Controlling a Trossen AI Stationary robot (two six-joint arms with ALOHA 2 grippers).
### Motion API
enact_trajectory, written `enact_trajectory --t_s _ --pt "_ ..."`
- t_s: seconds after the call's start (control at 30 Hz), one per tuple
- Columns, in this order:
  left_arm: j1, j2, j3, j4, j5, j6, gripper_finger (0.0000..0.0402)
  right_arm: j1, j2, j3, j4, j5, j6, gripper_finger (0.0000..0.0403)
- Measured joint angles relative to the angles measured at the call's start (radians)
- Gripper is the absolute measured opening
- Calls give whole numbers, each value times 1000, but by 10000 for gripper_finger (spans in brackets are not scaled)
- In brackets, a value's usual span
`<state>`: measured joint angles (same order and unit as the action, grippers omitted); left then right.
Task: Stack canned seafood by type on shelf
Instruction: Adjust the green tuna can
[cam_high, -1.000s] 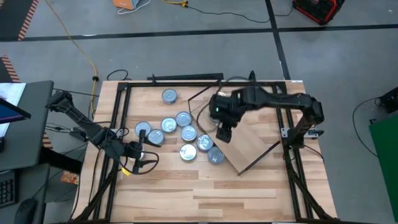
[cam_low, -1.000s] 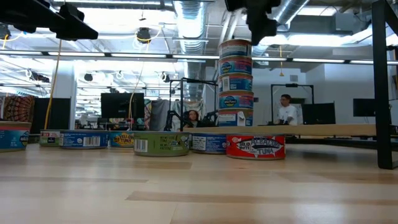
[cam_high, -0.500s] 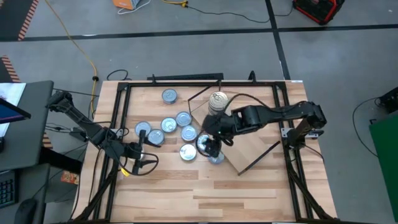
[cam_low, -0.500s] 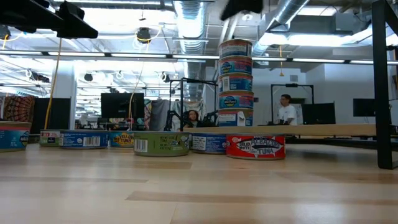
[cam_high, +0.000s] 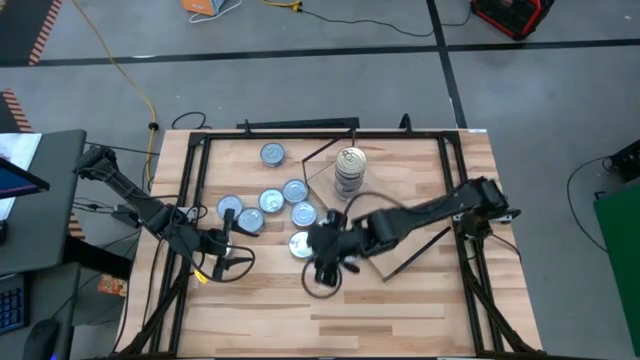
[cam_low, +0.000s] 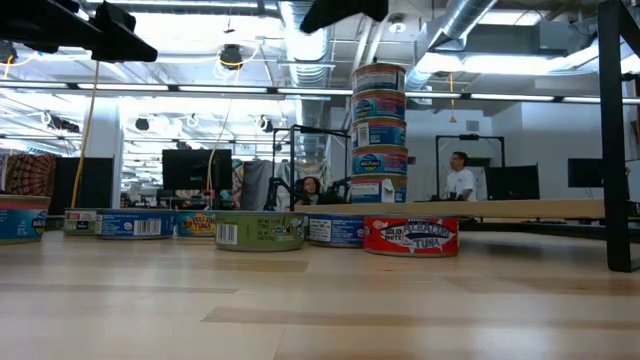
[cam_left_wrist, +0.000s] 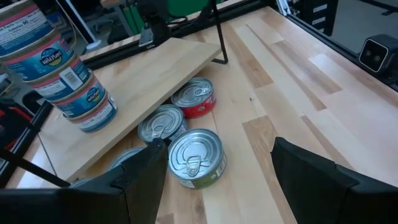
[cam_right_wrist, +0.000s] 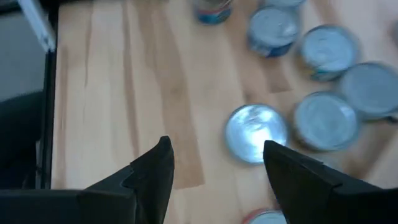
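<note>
My right gripper (cam_high: 322, 272) has swung off the shelf (cam_high: 405, 235) since a second ago; then it hung beside the stack (cam_high: 349, 170), now it hovers well above the bare table (cam_high: 400, 310), just in front of the loose tins, fingers apart and holding nothing. In the low view the dark arm has slid leftward across the top and no longer covers the stack's upper tin. The left gripper (cam_high: 238, 257) has not moved; it waits at the table's left edge with its fingers (cam_left_wrist: 134, 180) apart and empty.

The stack, five tins high, stands on the shelf's back corner. The other tins lie in a loose cluster (cam_high: 280, 205) on the table left of the shelf, one tin (cam_high: 272, 154) apart toward the back.

Reading labels in the low view: the red tin (cam_low: 411, 236) says "SOLID WHITE ALBACORE TUNA". The stacked tins carry blue oval logos too small to read. A green tin (cam_low: 259, 231) shows a barcode.
</note>
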<state>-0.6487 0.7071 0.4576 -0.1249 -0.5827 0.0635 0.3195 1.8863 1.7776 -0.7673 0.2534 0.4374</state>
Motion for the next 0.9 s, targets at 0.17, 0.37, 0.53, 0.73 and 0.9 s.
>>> enact_trajectory --t_s 0.17,0.37,0.53,0.73,0.9 --pt "0 0 0 0 0 0 277 53 56 0 28 0 0 271" --pt "0 0 0 0 0 0 277 110 82 0 78 16 35 271" --pt "0 0 0 0 0 0 277 163 81 0 113 48 68 271" --pt "0 0 0 0 0 0 277 205 82 1 133 64 98 271" --pt "0 0 0 0 0 0 277 225 83 -1 138 78 126 271"
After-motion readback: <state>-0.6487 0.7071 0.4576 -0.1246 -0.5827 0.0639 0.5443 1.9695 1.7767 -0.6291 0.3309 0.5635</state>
